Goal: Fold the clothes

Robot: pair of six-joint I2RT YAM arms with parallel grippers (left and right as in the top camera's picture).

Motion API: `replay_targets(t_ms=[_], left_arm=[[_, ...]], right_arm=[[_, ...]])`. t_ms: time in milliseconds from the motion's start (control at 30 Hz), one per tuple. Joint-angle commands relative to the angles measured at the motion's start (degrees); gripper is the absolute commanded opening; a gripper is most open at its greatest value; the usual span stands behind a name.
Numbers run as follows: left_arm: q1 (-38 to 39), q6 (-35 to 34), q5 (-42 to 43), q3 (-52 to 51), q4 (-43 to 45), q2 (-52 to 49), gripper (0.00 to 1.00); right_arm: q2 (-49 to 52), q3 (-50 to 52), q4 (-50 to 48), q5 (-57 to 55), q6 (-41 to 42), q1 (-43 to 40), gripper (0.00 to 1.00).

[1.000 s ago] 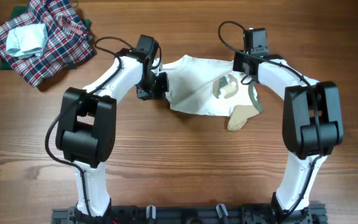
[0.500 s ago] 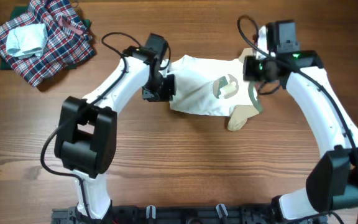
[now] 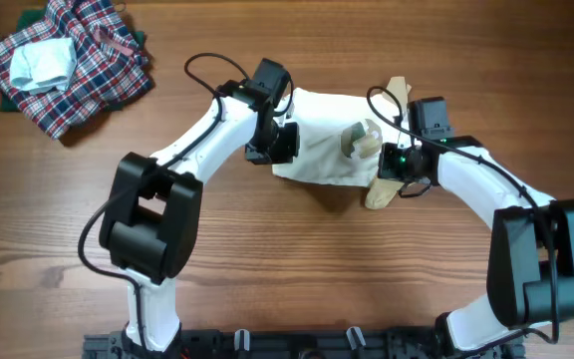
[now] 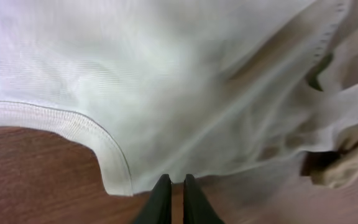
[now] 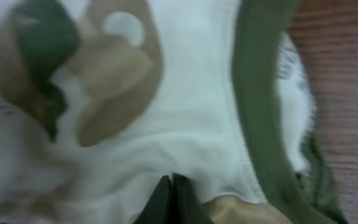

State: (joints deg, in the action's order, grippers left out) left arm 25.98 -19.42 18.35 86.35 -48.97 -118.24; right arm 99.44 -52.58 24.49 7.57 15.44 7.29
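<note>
Since half a second ago, the right pincer (image 3: 395, 170) has dropped from the 2 o'clock side of the clothes (image 3: 322, 140) to their 4 o'clock corner. The left pincer (image 3: 285, 142) has slid a little toward 3 o'clock.

The clothes are partly lifted off the worktop (image 3: 267, 259), just toward 1 o'clock from its middle. The round print faces up. One tan part sticks out at 1 o'clock and another at 5 o'clock.

The left pincer sits at the 9 o'clock hem, squeezed narrow. The right pincer is narrow too, tips together on the white cloth near the green band. I cannot tell if either one pinches cloth.

A plaid heap (image 3: 88, 75) with a pale blue piece (image 3: 43, 62) on it lies far off at 10 o'clock.
</note>
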Motion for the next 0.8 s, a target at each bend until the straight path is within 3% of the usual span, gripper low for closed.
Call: replay_targets(t_ms=[0,267,767], left_arm=[[0.28,-0.55,1.07,0.87,0.13,-3.15,0.08],[0.28,-0.55,1.11,0.87,-0.02,-5.07,0.09],[0.17,-0.55,1.62,0.87,-1.31,-5.11,0.12]], right_arm=[[0.55,1.62,-0.74,-5.11,1.64,-0.15,0.04],[0.55,1.7,3.26,-9.81,7.28,-0.2,0.05],[0.55,1.7,7.23,-14.23,8.7,-0.2,0.06]])
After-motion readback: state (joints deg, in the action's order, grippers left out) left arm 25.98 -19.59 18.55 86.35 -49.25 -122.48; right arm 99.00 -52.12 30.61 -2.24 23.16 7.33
